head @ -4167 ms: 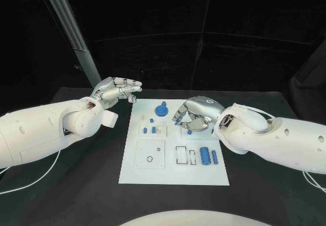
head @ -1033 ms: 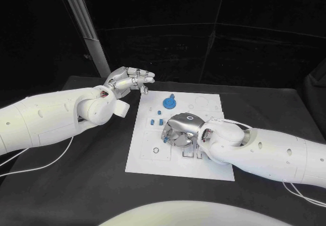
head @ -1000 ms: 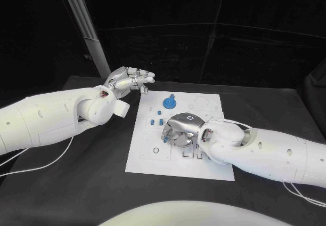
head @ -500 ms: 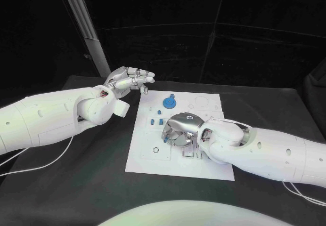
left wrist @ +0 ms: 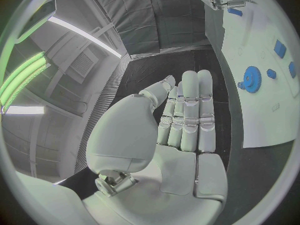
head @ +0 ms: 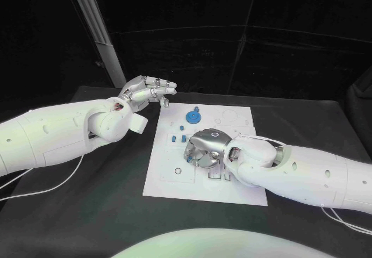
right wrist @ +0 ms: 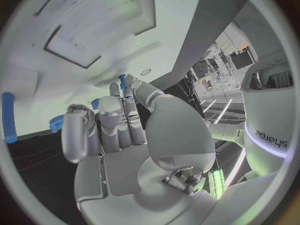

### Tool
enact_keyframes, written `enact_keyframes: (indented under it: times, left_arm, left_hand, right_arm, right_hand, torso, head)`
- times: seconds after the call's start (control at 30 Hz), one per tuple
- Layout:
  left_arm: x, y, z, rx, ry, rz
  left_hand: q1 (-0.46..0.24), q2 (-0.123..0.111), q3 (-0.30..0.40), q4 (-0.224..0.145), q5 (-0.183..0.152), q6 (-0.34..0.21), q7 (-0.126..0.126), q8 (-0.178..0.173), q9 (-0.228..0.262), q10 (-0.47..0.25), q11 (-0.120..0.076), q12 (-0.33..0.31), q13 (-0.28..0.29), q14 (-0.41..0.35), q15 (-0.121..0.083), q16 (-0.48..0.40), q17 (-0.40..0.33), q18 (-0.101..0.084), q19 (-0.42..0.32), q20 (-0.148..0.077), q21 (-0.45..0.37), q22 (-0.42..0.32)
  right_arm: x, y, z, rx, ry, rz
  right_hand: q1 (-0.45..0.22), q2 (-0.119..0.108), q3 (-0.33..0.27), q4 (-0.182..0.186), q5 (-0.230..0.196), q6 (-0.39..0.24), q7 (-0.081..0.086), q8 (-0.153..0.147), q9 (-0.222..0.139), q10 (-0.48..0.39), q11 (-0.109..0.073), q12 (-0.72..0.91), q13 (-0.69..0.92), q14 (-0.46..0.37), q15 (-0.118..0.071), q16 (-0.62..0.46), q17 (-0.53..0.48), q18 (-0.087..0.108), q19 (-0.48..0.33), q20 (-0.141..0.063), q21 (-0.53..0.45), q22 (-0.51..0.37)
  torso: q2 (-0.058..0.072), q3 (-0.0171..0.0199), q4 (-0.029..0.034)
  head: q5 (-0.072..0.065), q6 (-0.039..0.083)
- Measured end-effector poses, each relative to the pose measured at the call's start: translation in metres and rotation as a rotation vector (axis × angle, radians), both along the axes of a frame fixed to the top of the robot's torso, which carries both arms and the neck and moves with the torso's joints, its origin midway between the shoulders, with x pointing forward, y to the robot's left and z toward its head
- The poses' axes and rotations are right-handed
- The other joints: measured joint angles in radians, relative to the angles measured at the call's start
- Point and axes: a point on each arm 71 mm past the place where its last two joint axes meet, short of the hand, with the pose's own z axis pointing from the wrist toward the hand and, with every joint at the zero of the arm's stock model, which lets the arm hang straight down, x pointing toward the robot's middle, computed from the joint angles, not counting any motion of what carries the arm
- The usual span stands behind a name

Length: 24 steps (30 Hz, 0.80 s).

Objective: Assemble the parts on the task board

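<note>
Fingers of the right hand [head: 206, 150] curl downward over the middle of the task board [head: 166, 180], and the right wrist view shows a small blue peg [right wrist: 122, 79] at their tips, so the hand appears to pinch it, probably to seat it in a socket below; whether it truly grips or only touches the peg I cannot tell for certain. Off the board's far left corner hangs the left hand [head: 149, 90], its fingers loosely bent and holding nothing, seemingly parked out of the way. A blue gear [head: 192, 116] stands near the board's far end, with small blue pieces [head: 177, 139] beside the right hand. That hand hides the socket and parts beneath it.
</note>
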Motion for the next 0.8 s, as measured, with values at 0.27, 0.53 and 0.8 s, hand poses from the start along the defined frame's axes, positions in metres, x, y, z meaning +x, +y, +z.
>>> enact_keyframes:
  times: [0.27,0.53,0.8]
  left_arm:
    - [0.0,0.0,0.0,0.001,0.002,-0.001]
    - [0.001,0.001,-0.001,0.002,0.006,-0.001]
    - [0.001,0.002,-0.001,0.003,0.008,-0.002]
  left_hand:
    - [0.0,0.0,-0.003,0.003,-0.004,0.0,0.0,0.0,0.0,0.0,0.0,0.0,0.0,0.0,0.0,0.0,-0.001,0.0,0.0,0.0,0.0,-0.001]
    - [0.0,0.0,-0.003,0.003,-0.004,0.0,0.0,0.0,0.0,0.0,0.0,0.0,0.001,-0.003,0.003,0.0,-0.002,0.0,0.0,0.0,0.0,-0.002]
    - [0.0,0.0,-0.003,0.003,-0.004,0.0,0.0,0.0,0.0,0.0,0.0,0.0,0.001,-0.004,0.003,0.0,-0.002,0.0,0.0,0.0,0.0,-0.002]
  right_arm:
    - [0.0,-0.002,0.002,0.024,-0.014,-0.005]
    - [-0.005,-0.018,0.009,0.087,-0.028,-0.017]
    - [-0.008,-0.053,0.019,0.117,-0.024,-0.069]
  right_hand:
    - [-0.022,-0.051,-0.088,0.005,-0.073,-0.111,-0.008,-0.006,-0.017,-0.131,0.023,0.0,0.0,-0.017,0.027,-0.084,-0.108,0.0,-0.064,0.023,-0.085,-0.063]
    - [-0.003,-0.048,-0.16,0.027,-0.073,-0.123,-0.012,-0.006,-0.014,-0.143,0.025,0.016,0.002,-0.017,0.027,-0.089,-0.124,0.0,-0.065,0.025,-0.092,-0.075]
    - [0.04,-0.004,-0.163,0.021,-0.068,-0.085,0.015,0.001,-0.011,-0.064,0.009,0.044,0.005,-0.005,0.015,-0.027,-0.073,0.0,-0.025,0.014,-0.046,-0.006]
  torso:
    - [0.0,0.0002,0.0]
    - [0.0,0.001,-0.0005]
    - [-0.001,0.0007,-0.0015]
  head:
    - [0.0,0.0]
    - [-0.002,0.003]
    - [-0.01,0.008]
